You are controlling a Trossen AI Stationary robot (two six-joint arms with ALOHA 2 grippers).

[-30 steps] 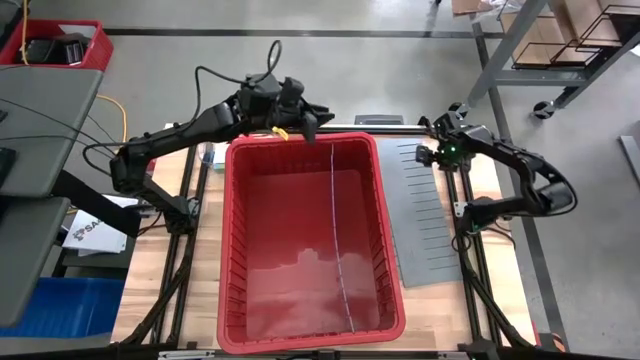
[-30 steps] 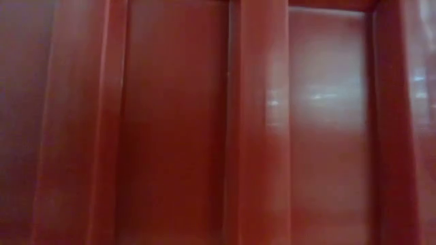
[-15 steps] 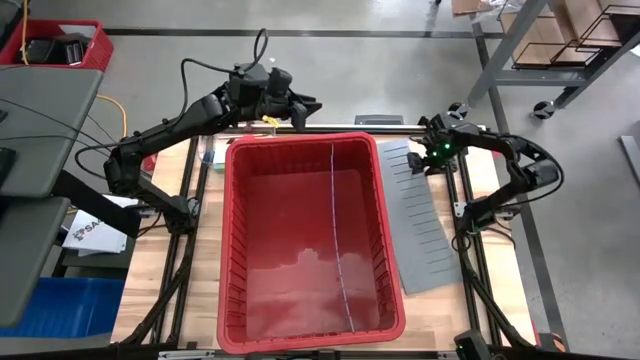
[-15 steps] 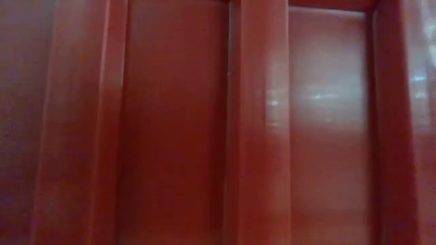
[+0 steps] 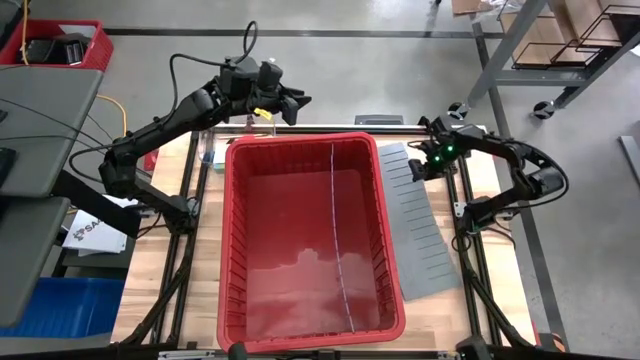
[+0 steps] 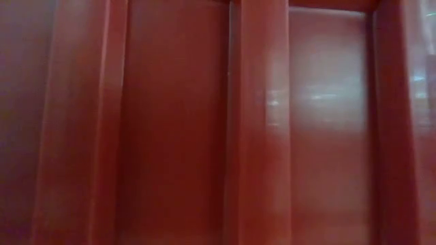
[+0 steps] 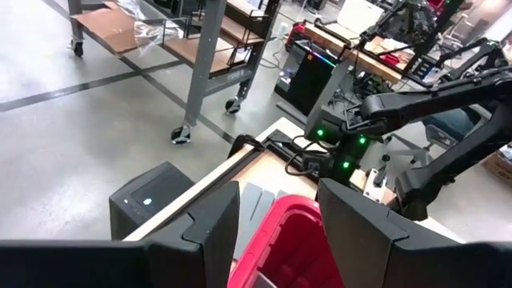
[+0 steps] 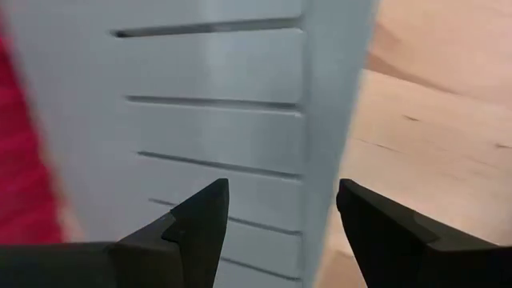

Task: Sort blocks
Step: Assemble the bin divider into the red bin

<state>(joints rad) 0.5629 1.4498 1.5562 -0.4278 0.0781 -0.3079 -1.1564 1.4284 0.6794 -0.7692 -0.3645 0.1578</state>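
No blocks show in any view. The large red bin [image 5: 230, 250] fills the middle of the table, and its wall [image 6: 259, 136] fills the low view. A thin upright divider [image 5: 337, 230] runs through it. My left gripper [image 5: 295, 103] hangs open, nearly level, beyond the bin's far rim, with nothing between its fingers [image 7: 276, 200]. My right gripper [image 5: 422, 168] points steeply down, open, over the far end of the grey slotted sheet [image 5: 425, 235], which lies flat on the table right of the bin. The sheet's right edge [image 8: 320, 128] runs between its fingers. My right gripper [image 8: 280, 192] stands with a finger on each side of the grey sheet's right edge, coming from above. I cannot tell whether the fingertips touch the sheet.
Bare wooden tabletop [image 5: 490, 280] lies right of the grey sheet. A black box [image 7: 152, 200] stands past the table's far edge. A blue bin [image 5: 60, 300] stands on the floor to the left, off the table.
My left gripper has gone from above the bin's far rim toward the far left, past the table's far edge, staying open. My right gripper has rolled about its own axis and sunk a little toward the grey sheet, whose near end has slid slightly toward the near edge.
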